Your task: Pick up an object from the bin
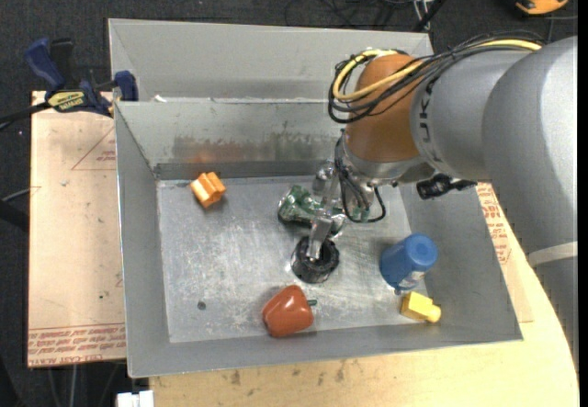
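Overhead, the grey arm reaches into the metal bin; its end effector, grip width impossible to tell, hangs mid-bin over a black round object; blue cylinder, red pepper and yellow block lie near.

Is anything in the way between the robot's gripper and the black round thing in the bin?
Nothing visible is. The gripper hangs right over the black round thing. A green thing lies close on the upper left and a red toy pepper lower down, both off to the side.
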